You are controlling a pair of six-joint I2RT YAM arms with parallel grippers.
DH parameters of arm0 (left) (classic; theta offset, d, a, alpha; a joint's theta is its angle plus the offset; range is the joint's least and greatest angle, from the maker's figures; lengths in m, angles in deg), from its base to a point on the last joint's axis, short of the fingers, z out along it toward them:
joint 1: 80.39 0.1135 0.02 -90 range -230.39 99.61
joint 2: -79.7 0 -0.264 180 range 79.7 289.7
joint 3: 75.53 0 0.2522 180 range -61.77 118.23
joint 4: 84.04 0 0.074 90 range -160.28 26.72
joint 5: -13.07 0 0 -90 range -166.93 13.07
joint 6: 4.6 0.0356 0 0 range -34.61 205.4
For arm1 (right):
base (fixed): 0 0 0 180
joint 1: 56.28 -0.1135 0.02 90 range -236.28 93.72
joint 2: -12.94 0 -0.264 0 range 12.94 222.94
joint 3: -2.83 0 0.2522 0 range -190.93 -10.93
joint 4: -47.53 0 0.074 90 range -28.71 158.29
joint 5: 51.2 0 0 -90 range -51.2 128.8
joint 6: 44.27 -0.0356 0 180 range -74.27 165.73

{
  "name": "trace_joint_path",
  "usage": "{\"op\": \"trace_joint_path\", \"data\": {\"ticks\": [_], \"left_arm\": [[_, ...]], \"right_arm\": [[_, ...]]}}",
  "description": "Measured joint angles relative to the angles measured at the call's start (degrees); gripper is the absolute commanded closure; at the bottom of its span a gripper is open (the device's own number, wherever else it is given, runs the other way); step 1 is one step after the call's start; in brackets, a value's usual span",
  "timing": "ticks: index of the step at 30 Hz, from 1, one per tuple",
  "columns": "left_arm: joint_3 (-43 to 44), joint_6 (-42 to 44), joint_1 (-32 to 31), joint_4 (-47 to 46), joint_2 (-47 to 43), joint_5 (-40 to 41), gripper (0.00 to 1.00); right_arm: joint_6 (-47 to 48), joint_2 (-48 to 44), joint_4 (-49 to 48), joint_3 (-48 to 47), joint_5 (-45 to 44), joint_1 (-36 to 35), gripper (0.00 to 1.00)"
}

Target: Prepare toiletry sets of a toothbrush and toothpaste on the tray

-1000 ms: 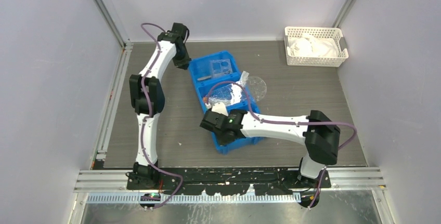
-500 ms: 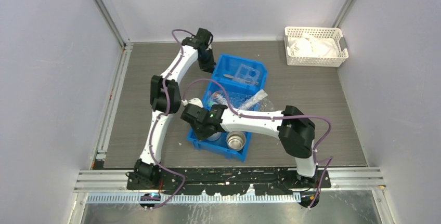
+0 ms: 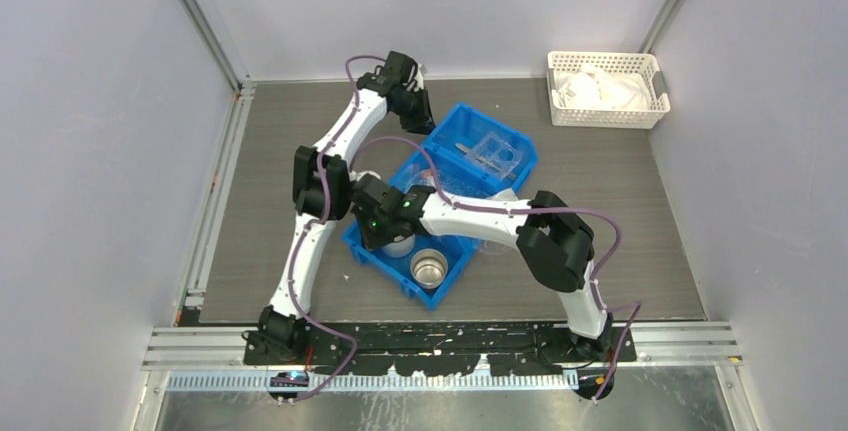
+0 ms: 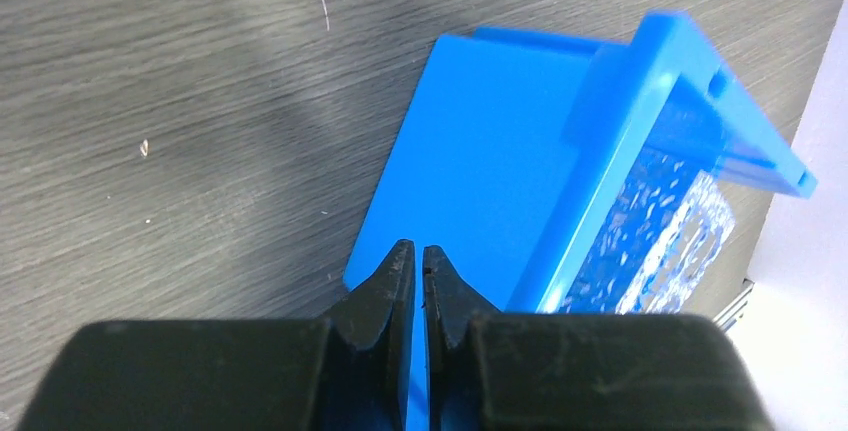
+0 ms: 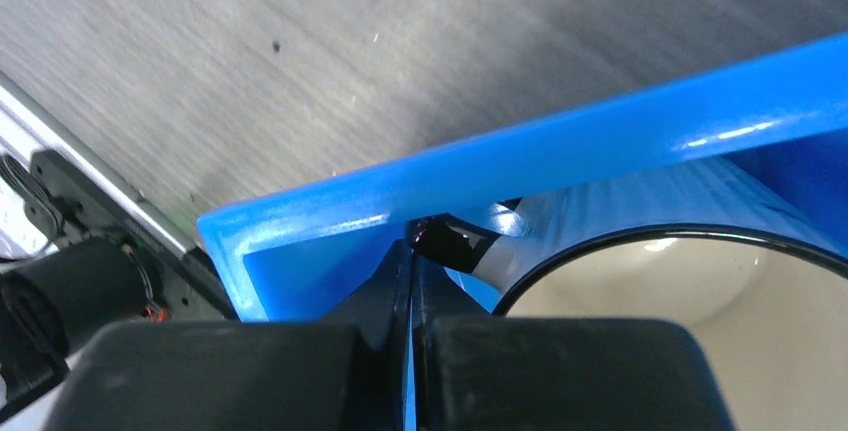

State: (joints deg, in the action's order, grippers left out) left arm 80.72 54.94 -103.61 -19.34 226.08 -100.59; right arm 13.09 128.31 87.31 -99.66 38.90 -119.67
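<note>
turned roughly in place, the blue bin is pushed by my closed left gripper and right gripper; still arranging, next lift the tray.

The tray is small, clear plastic with square moulded recesses. It lies flat in the far end compartment of the bin, which sits diagonally on the table. One slim set lies just beside the tray in the same compartment, its contents too small to tell. Crinkled clear wrap shows in the middle compartment, mostly hidden under an arm.
</note>
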Motion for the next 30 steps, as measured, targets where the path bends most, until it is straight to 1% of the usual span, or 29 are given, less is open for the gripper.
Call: {"op": "trace_joint_path", "data": {"ticks": [5,8,10,14,16,18,19,20,21,22,23,24,25,26,27,28,30], "left_arm": [[-0.2,0.5,1.3,-1.6,-0.6,0.1,0.90],[-0.7,0.5,3.6,-1.4,-2.6,0.8,0.90],[-1.5,0.5,5.7,-1.4,-5.2,2.1,0.89],[-3.3,0.9,10.0,-0.7,-13.3,5.9,0.86],[-4.0,1.1,11.5,-0.1,-18.0,8.3,0.82],[-4.9,1.4,12.0,0.3,-22.5,10.5,0.74],[-5.8,1.6,12.0,0.5,-25.1,11.5,0.71],[-6.6,1.9,11.7,0.8,-27.3,12.4,0.66],[-7.3,2.2,11.5,1.2,-29.2,13.1,0.62],[-8.3,2.3,11.3,1.7,-31.0,14.0,0.56],[-9.2,2.5,11.2,2.3,-32.6,14.8,0.49],[-10.5,2.5,11.1,3.0,-34.2,15.5,0.44],[-12.0,2.6,10.9,3.8,-35.8,16.2,0.33],[-13.6,2.7,10.8,4.3,-37.1,16.7,0.20],[-15.8,2.5,10.8,4.8,-38.6,17.1,0.04],[-17.6,2.7,10.8,5.2,-39.9,17.5,0.01],[-21.9,2.5,10.9,5.7,-42.2,18.3,0.00]], "right_arm": [[2.1,0.7,-1.4,-1.2,0.9,4.2,0.99],[4.0,0.5,-0.4,-1.7,0.2,6.4,0.99],[5.1,-0.5,1.4,-1.9,-0.4,7.5,0.99],[6.9,-4.4,7.2,-3.1,-1.2,8.1,0.99],[7.3,-7.2,9.9,-4.2,-1.5,8.3,0.99],[7.4,-9.9,11.7,-4.9,-1.4,8.4,0.94],[7.5,-11.3,12.5,-5.3,-1.4,8.4,0.91],[7.6,-12.7,13.2,-5.7,-1.5,8.4,0.84],[7.9,-13.7,13.9,-5.9,-1.7,8.4,0.73],[8.5,-14.9,15.0,-6.3,-2.3,8.5,0.46],[9.0,-15.8,16.0,-6.7,-3.0,8.8,0.26],[9.1,-16.6,16.9,-6.9,-3.4,9.0,0.18],[9.8,-17.5,17.9,-7.1,-3.9,9.5,0.09],[10.6,-18.2,18.7,-7.2,-4.2,10.4,0.02],[11.3,-18.9,19.6,-7.2,-4.5,12.1,0.01],[11.8,-19.5,20.3,-7.2,-4.9,14.3,0.00],[12.9,-20.0,21.3,-7.6,-6.0,19.5,0.00]]}}
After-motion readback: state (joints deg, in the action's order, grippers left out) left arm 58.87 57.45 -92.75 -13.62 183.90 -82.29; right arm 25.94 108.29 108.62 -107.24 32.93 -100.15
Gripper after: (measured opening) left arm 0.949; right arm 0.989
